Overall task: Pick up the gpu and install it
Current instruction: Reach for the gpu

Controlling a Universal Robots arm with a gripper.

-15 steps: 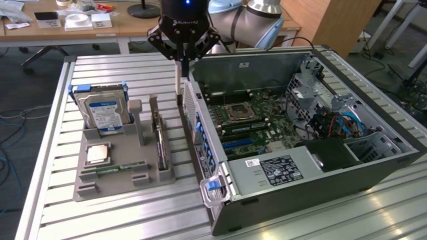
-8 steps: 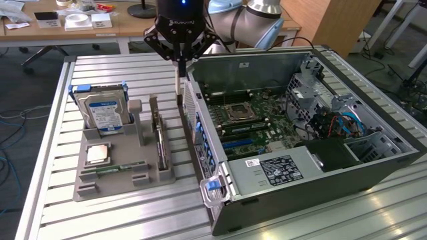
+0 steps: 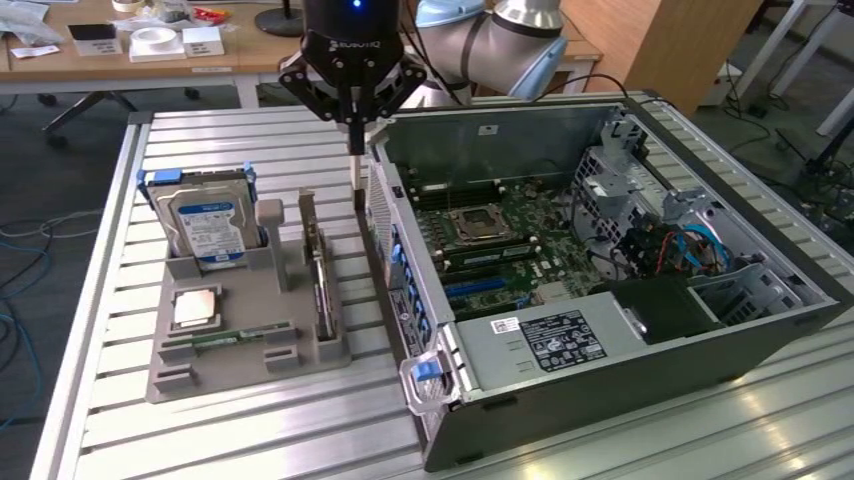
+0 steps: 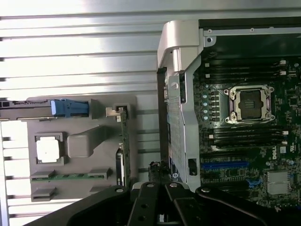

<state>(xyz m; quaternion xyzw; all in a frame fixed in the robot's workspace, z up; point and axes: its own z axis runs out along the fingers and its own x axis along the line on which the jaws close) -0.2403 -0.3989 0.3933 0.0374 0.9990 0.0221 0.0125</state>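
The gpu (image 3: 320, 272) stands on its edge in a slot of the grey holder tray (image 3: 240, 382), between the tray's other parts and the computer case. In the wrist view the gpu (image 4: 123, 151) appears edge-on as a thin strip. My gripper (image 3: 356, 192) hangs above the table's far side, over the gap between the gpu's far end and the case's rear panel. Its fingers are shut with nothing between them. In the wrist view the gripper (image 4: 159, 182) sits over that same gap, apart from the gpu.
The open computer case (image 3: 747, 330) lies on its side at the exterior view's right, showing the motherboard and its blue slot (image 4: 225, 165). The tray also holds a blue-labelled hard drive (image 3: 207, 225), a processor (image 3: 196, 307) and a green memory stick (image 3: 240, 335). A cluttered desk (image 3: 160, 60) stands behind.
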